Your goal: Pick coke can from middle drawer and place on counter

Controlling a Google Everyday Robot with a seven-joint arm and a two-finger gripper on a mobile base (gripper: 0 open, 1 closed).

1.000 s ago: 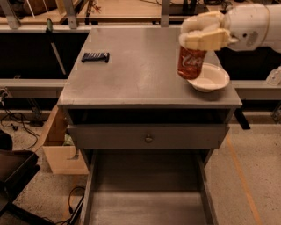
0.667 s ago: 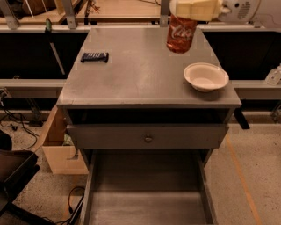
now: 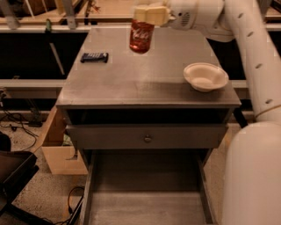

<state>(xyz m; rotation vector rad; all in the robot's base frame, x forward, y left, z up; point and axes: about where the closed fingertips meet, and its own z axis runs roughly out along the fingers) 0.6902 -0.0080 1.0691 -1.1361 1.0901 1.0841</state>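
While the gripper [image 3: 150,15] clamps its cream fingers [image 3: 145,12] round the silver top, one coke can [image 3: 141,37] hangs upright beneath it, over the back of the counter [image 3: 145,85] and a little left of the middle. Its base hangs clear of the metal. The white arm [image 3: 250,48] reaches in from the right side.

Two other things lie on the counter: one white bowl [image 3: 206,78] near the right edge, well apart from the can, showing its pale inside and outer side, and one flat black object [image 3: 94,57] near the left edge, also well apart.

Below the top sits one closed drawer front [image 3: 109,137] with one round knob [image 3: 148,138]. Under that, one drawer [image 3: 147,208] stands pulled out toward the camera, showing its plain grey floor. One cardboard box [image 3: 59,156] stands on the ground beside the cabinet's left side.
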